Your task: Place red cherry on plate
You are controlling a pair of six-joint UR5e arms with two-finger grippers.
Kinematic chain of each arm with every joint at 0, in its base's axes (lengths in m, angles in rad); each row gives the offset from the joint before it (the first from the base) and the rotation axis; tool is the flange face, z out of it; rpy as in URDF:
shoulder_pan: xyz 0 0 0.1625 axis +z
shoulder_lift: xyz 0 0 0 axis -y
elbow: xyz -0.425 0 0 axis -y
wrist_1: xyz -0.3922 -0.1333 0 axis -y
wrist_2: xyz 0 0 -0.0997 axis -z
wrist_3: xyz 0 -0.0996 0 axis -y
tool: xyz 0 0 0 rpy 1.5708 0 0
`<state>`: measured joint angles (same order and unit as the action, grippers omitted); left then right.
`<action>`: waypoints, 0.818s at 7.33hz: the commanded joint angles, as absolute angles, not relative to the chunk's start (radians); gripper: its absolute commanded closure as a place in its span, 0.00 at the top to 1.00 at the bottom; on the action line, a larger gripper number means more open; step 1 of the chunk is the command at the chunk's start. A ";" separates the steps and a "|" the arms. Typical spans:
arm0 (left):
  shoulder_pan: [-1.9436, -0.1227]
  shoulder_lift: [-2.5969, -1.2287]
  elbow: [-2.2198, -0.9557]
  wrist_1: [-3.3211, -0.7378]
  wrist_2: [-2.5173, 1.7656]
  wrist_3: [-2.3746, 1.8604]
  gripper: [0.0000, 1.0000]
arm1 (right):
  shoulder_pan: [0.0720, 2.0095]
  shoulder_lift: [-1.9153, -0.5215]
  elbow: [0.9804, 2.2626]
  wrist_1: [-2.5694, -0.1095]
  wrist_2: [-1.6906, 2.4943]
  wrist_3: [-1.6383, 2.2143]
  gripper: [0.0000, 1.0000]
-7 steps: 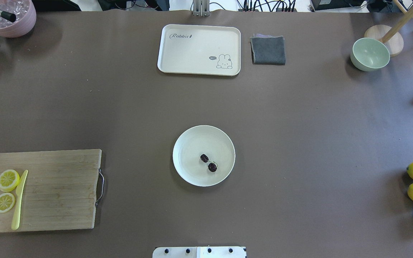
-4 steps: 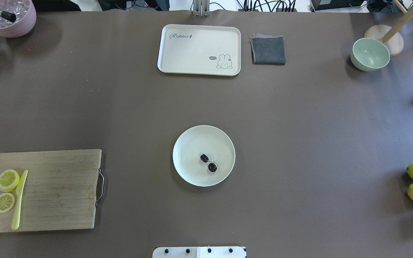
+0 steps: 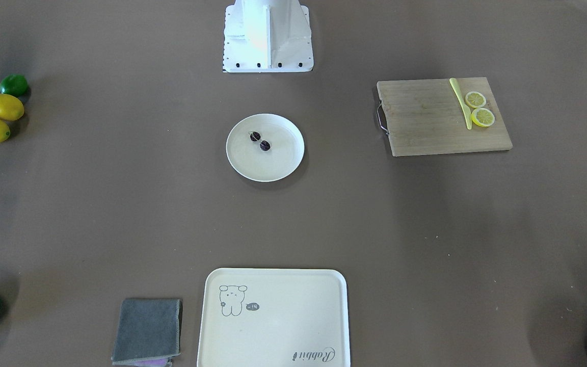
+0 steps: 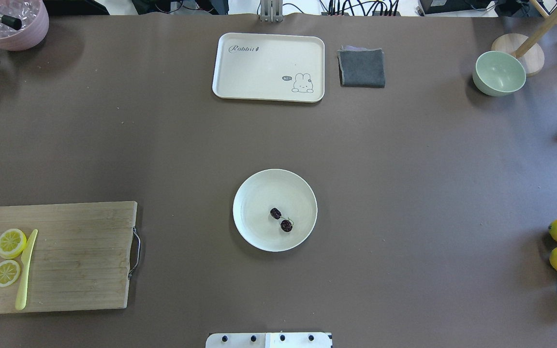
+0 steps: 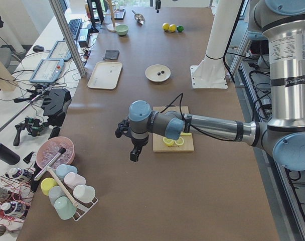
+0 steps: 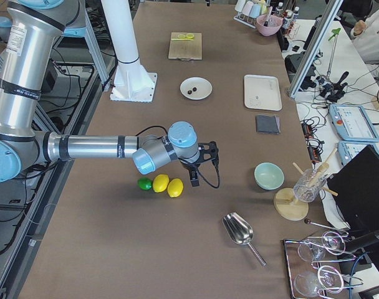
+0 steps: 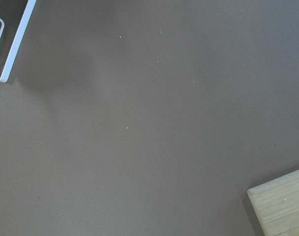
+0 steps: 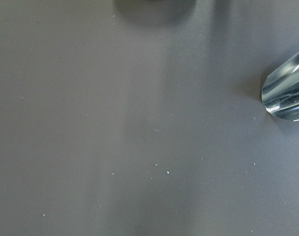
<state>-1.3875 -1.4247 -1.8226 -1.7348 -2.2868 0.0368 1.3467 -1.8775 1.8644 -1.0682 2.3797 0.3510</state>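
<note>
A white-painted metal pedestal ends in a square flange edged with small black screws; it sits at twelve o'clock in the front-facing view and at six o'clock in the overhead one. The left arm is silver-grey metal tubing with black rings, pale blue joint caps and a white printed label on its thick tube at three o'clock. A thin black cable arches along its wrist to the matte black left gripper. The right arm matches it, with a looping black wire beside the black right gripper.
</note>
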 commanded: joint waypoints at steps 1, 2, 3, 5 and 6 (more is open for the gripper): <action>-1.388 -1.425 -1.818 -1.740 -2.286 0.038 0.98 | 1.368 -1.884 1.864 -1.068 2.402 0.331 1.00; -1.388 -1.419 -1.812 -1.735 -2.284 0.038 0.98 | 1.380 -1.878 1.865 -1.068 2.448 0.330 1.00; -1.388 -1.419 -1.766 -1.729 -2.283 0.041 0.98 | 1.385 -1.872 1.873 -1.068 2.462 0.327 1.00; -1.388 -1.420 -1.759 -1.730 -2.284 0.044 0.98 | 1.367 -1.874 1.876 -1.063 2.464 0.318 1.00; -1.390 -1.419 -1.776 -1.732 -2.286 0.046 0.98 | 1.364 -1.881 1.899 -1.065 2.471 0.316 1.00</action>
<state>-1.3887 -1.4197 -1.7652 -1.7308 -2.2847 0.0443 1.3682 -1.8737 1.8801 -1.0650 2.4635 0.3195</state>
